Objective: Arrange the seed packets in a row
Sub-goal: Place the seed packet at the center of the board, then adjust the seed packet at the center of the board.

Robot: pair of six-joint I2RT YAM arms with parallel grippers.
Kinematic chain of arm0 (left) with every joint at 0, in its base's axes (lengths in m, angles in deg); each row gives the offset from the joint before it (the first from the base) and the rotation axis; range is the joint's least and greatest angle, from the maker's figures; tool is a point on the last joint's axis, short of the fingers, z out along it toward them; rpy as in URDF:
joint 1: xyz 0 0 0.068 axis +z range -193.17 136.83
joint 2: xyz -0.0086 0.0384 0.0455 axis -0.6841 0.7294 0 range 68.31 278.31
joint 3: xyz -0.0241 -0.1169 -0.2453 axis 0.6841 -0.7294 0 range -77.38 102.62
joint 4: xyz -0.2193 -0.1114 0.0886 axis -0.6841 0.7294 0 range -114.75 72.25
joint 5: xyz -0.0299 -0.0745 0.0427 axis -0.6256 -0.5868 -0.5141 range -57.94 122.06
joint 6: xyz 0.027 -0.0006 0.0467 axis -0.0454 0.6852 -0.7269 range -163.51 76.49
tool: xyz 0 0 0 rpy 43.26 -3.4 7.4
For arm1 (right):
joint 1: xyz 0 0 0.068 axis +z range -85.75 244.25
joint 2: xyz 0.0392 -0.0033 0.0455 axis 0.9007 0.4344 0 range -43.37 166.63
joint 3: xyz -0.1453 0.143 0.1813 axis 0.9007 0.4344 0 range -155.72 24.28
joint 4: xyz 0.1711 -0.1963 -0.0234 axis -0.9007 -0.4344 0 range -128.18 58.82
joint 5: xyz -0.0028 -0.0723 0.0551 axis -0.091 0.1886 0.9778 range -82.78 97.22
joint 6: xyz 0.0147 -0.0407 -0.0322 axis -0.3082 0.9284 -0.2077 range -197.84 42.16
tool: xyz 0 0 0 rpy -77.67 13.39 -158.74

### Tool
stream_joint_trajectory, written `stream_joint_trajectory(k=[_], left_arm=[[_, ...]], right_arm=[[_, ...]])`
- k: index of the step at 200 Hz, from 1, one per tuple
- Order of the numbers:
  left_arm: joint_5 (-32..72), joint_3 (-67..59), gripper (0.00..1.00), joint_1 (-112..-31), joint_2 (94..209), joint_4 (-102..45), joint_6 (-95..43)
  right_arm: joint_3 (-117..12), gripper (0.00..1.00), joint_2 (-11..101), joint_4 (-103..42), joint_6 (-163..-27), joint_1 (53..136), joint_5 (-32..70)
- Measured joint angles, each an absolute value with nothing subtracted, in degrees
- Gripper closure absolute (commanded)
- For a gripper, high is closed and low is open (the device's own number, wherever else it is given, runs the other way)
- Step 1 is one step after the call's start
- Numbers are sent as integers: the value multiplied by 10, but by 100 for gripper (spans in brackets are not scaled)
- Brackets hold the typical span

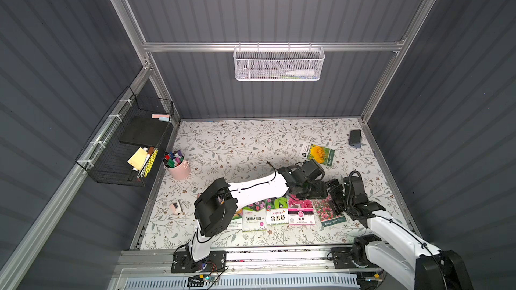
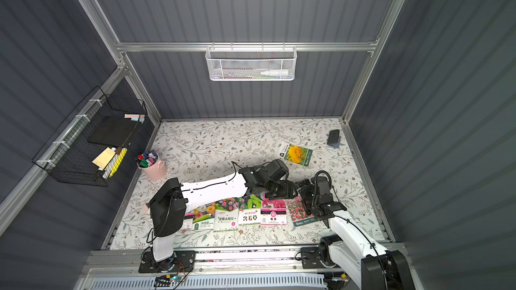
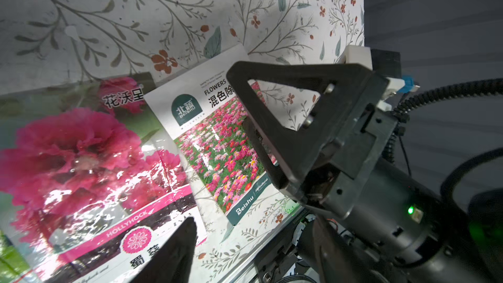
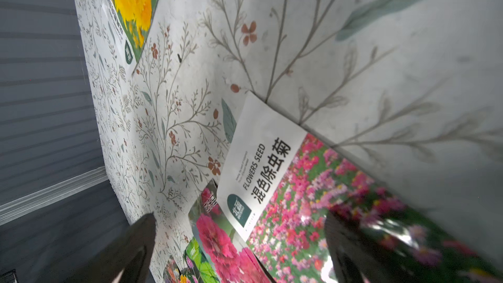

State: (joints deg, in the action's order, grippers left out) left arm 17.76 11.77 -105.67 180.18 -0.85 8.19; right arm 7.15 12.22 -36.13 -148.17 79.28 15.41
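Several seed packets lie side by side near the table's front: mixed blooms [image 1: 253,217], green leaves [image 1: 276,213], pink hollyhock [image 1: 301,213] [image 3: 81,159], and a tilted pink-field packet [image 1: 326,210] [image 3: 217,145] [image 4: 285,200]. The left arm hides part of the row's left end. A yellow-flower packet [image 1: 318,154] [image 4: 130,9] lies apart at the back right. My left gripper [image 1: 308,195] [image 3: 250,246] hovers open over the hollyhock packet's far edge, holding nothing. My right gripper [image 1: 333,191] [image 4: 239,249] stands wide open low over the pink-field packet, one of its fingers [image 3: 299,73] above that packet.
A pink bucket of markers [image 1: 177,165] stands at the left. A small dark block [image 1: 355,136] sits in the back right corner, a small pale object [image 1: 176,207] at the front left. A black wire basket [image 1: 125,146] and a white mesh basket [image 1: 277,64] hang on the walls.
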Motion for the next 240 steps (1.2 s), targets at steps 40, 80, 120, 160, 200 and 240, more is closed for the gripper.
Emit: stream_joint_trajectory(k=[40, 80, 120, 160, 200, 240], left_arm=[[185, 101, 32, -1056, 1791, -4, 74], [190, 85, 26, -1049, 1764, -3, 60], [192, 76, 15, -1037, 1744, -3, 40], [192, 55, 0, -1019, 1719, 0, 20], [193, 37, 0, -1008, 1695, 8, 13], [196, 35, 1, -997, 1694, 11, 8]], right_arm=[[58, 1, 108, -408, -1521, 847, 78], [54, 1, 13, -486, -1511, 850, 19], [42, 1, -32, -524, -1463, 850, -6], [42, 1, -45, -587, -1433, 850, -1], [42, 1, -84, -633, -1389, 817, 1], [48, 1, -25, -633, -1357, 738, 57]])
